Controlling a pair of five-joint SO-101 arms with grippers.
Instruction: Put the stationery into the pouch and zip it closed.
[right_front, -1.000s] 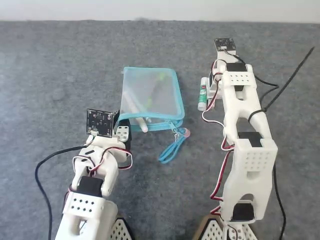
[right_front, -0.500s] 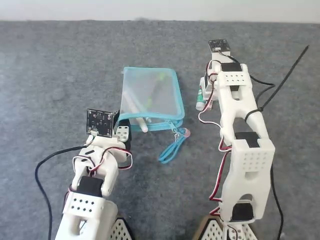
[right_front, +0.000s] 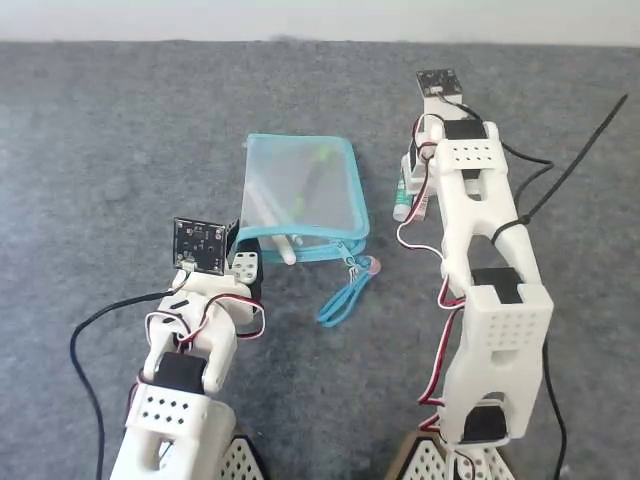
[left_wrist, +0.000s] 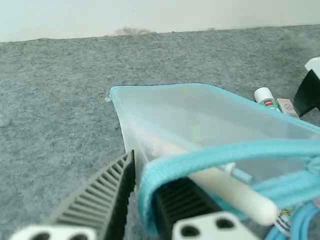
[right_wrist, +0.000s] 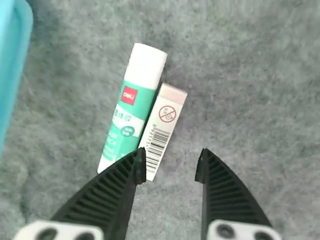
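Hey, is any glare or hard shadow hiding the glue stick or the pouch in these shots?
High view: flat, even light, no glare on the pouch; the right arm, not shadow, covers part of the glue stick. Right wrist view: glue stick evenly lit, no glare. Left wrist view: pouch glare-free.
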